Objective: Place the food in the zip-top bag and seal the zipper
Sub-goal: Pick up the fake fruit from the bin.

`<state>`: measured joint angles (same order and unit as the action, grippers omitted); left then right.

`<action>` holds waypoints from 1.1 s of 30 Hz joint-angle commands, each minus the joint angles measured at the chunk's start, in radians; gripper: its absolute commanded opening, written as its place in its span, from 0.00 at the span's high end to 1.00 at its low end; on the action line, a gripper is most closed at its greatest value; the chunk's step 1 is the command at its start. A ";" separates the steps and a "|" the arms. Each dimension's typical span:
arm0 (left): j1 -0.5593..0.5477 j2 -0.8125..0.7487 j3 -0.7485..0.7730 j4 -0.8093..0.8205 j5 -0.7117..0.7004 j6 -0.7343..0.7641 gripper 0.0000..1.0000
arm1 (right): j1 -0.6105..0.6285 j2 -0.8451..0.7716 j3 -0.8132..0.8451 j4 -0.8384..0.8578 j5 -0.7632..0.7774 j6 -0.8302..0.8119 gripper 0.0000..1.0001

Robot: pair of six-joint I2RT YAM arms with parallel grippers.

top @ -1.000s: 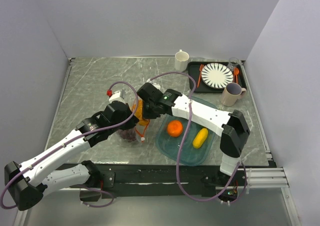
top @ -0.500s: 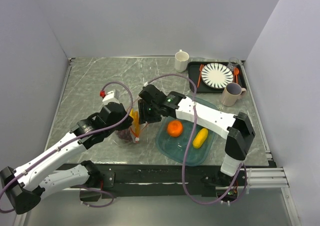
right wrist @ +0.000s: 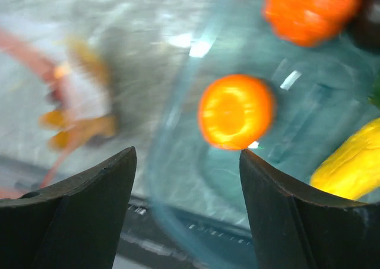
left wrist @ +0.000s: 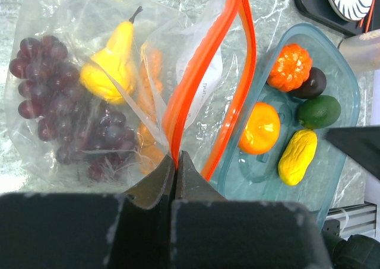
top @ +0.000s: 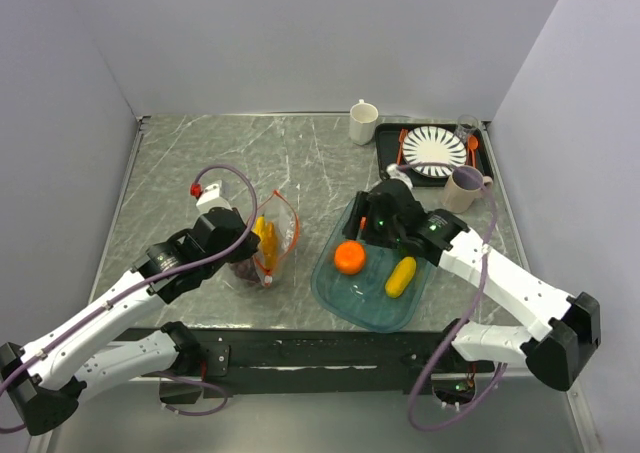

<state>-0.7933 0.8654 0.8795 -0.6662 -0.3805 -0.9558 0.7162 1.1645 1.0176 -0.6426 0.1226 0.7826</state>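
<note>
Pinching the left side of the zipper (left wrist: 191,85), the left gripper (left wrist: 176,157) holds the bag (left wrist: 53,19), grapes (left wrist: 44,91) and pear (left wrist: 110,64) inside, its mouth stretching toward one o'clock, while the right gripper (right wrist: 187,153), jaws spread and empty, hovers over the orange (right wrist: 236,111) in the tray (left wrist: 261,169) at the bag's three o'clock.

Table (top: 200,163): bag (top: 284,220), teal tray (top: 372,311), black tray (top: 398,176), white mug (top: 362,121), tan mug (top: 464,188).

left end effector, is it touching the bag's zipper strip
Touching. The left wrist view shows the left end effector pinched shut on the zipper, whose orange-red strip runs straight into the closed fingertips at the zip-top bag mouth, no gap.
</note>
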 commanded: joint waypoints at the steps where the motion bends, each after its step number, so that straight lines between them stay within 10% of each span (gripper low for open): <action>1: 0.002 -0.023 0.004 0.031 0.006 -0.006 0.99 | -0.084 0.003 -0.134 0.165 -0.164 0.026 0.21; 17: 0.002 -0.042 -0.020 0.056 0.037 0.005 0.99 | -0.175 0.253 -0.250 0.405 -0.336 0.079 0.18; 33: 0.002 -0.025 -0.020 0.062 0.046 0.009 0.99 | -0.175 0.081 -0.372 0.422 -0.319 0.057 0.16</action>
<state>-0.7933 0.8421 0.8566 -0.6487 -0.3454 -0.9550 0.5488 1.3518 0.6754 -0.2455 -0.1993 0.8627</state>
